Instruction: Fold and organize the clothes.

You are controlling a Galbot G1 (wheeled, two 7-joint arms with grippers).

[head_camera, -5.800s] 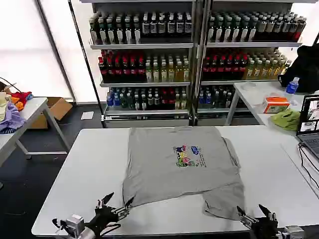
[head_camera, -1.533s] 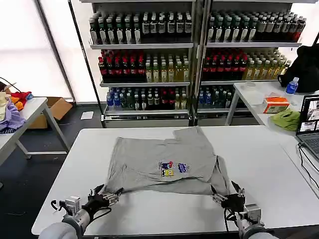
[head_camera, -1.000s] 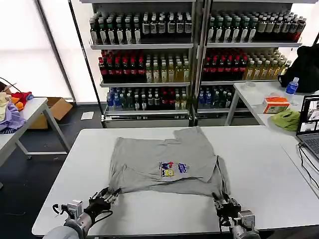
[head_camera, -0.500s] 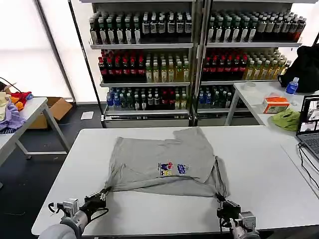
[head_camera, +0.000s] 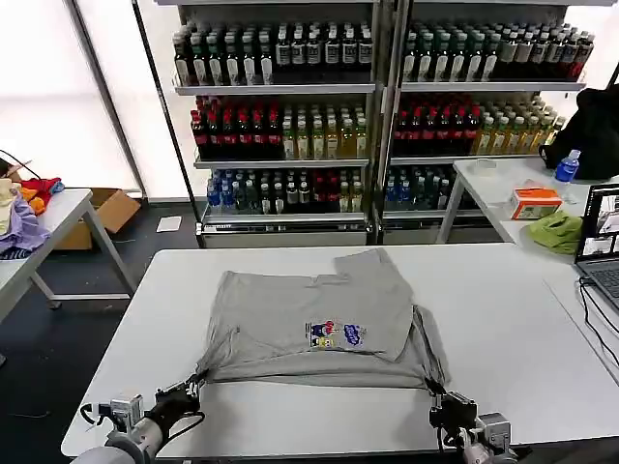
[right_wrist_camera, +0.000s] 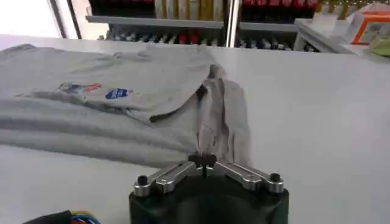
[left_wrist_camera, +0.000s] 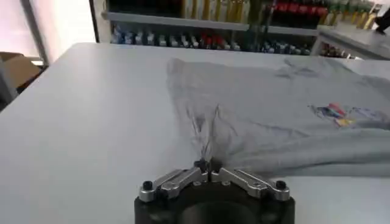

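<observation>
T-shirt [head_camera: 309, 324] | light grey, multicoloured chest print | partly folded, rumpled | flat on table centre

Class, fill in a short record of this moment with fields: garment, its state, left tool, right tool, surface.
garment: grey T-shirt with a colourful chest print
state: lying partly folded, near edge stretched between the two tools
left tool: shut on the shirt's near left corner, by the table's front edge
right tool: shut on the near right corner, fabric bunched there
surface: white table
</observation>
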